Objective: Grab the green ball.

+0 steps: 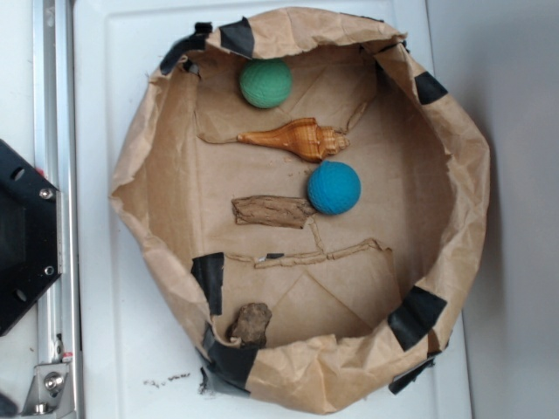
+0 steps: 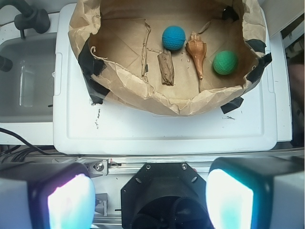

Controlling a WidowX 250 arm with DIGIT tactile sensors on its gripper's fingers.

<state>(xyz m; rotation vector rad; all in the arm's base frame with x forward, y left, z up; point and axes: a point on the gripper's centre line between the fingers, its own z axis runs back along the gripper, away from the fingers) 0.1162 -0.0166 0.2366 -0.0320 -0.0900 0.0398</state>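
The green ball [image 1: 265,83] [image 2: 225,62] lies inside a brown paper-lined basin [image 1: 175,188] [image 2: 138,93], at its top edge in the exterior view and at the right in the wrist view. A bright blue ball [image 1: 334,188] [image 2: 173,37] sits near the middle. My gripper [image 2: 150,198] is open, its two pads wide apart with nothing between them. It hovers over the black robot base, well short of the basin and far from the green ball. The gripper does not show in the exterior view.
An orange conch shell [image 1: 293,138] [image 2: 196,52] lies between the two balls. A bark piece [image 1: 272,210] [image 2: 166,67] lies below the shell, a small rock [image 1: 251,322] near the basin's lower wall. The basin rests on a white lid [image 2: 162,129]; a metal rail [image 1: 52,131] runs along the left.
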